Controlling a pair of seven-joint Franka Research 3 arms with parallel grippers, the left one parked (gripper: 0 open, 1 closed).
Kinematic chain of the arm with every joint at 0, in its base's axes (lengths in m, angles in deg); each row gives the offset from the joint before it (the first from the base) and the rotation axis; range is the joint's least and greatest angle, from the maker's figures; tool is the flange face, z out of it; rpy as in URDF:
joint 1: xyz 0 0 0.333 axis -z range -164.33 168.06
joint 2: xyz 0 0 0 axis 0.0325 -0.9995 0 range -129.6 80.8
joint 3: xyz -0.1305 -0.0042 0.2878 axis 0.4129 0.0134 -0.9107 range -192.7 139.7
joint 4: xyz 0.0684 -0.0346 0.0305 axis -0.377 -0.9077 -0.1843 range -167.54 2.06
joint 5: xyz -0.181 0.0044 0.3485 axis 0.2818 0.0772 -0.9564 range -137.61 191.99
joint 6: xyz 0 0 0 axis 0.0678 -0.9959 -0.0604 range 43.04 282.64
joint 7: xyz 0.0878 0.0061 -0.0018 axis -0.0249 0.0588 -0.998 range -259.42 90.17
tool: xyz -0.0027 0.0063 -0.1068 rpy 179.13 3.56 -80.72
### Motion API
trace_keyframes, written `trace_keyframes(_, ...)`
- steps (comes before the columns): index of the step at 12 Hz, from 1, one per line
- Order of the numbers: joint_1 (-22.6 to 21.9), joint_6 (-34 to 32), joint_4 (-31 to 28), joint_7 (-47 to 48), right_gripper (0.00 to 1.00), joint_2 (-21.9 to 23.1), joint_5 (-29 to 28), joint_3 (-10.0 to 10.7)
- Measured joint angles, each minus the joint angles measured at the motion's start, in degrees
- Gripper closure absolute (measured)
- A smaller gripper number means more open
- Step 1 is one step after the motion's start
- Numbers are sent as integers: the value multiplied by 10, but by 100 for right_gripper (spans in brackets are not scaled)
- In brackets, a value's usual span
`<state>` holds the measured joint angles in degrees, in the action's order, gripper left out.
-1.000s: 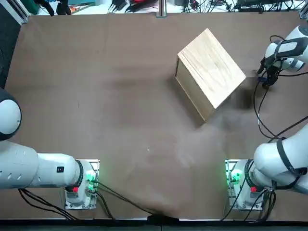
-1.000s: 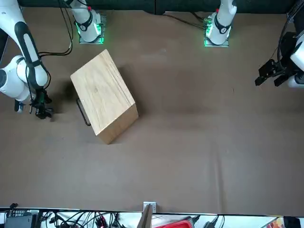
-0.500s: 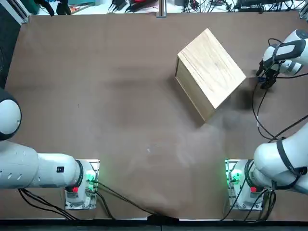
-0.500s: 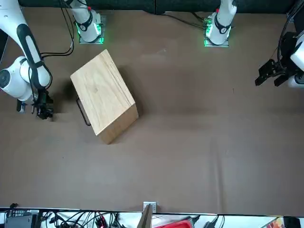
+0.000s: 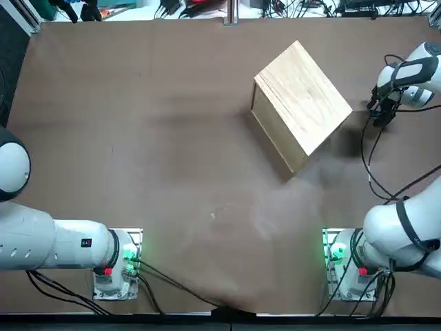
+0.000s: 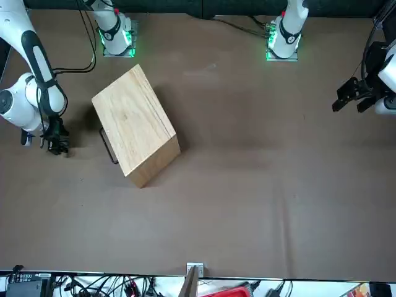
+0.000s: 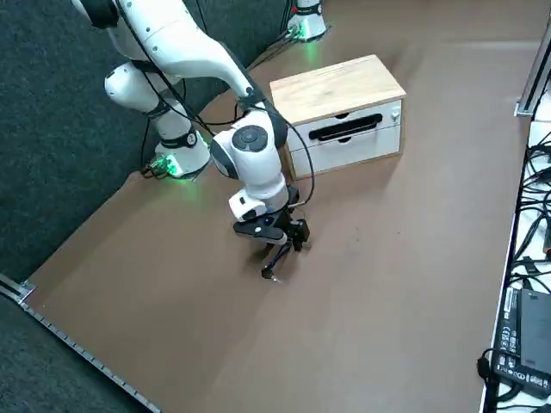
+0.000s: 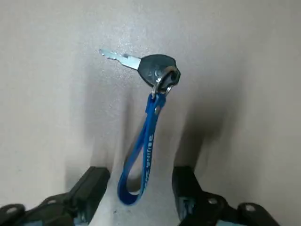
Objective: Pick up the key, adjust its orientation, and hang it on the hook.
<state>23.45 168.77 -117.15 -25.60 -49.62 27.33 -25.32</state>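
- Brown bench (image 5: 172, 158) is seen all around the wooden box (image 5: 300, 103), which is taken as the landmark; black cables (image 5: 370, 158) are strung on the robot's right of it.
- The right gripper (image 8: 141, 178) is held over the bench, apart from the box, out from its white drawer side. Its fingers are spread wide and nothing is gripped.
- The key (image 8: 159, 69) is found on the bench by those fingers, on the same side of the box and apart from it. The blue strap (image 8: 149, 136) is seen in the gap between the fingertips.
- A grasp from above is judged to be the step in hand; nothing has been lifted or hung.
- The strap could be missed or pinched only at its edge if the fingers are closed too high or off to one side.
- If the soft loop is gripped, the key could be left swinging, and its ring (image 8: 164, 80) could be hard to line up with a hook.
- The box could be nudged if the drawer side is approached too closely.
- A silvery, notched blade is joined to a dark head; the strap is looped and pale-lettered.
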Motion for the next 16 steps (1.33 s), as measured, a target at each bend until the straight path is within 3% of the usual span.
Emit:
trace_keyframes(6,0,1,-1,10,32,5,0,0)
trace_keyframes(7,0,1,-2,10,32,7,0,0)
trace_keyframes(10,-1,1,-6,11,54,12,0,-1)
trace_keyframes(11,-1,1,-6,11,67,14,0,-1)
trace_keyframes(15,-1,-2,-11,12,75,20,0,-1)
trace_keyframes(16,-3,-3,-12,12,85,21,0,-2)
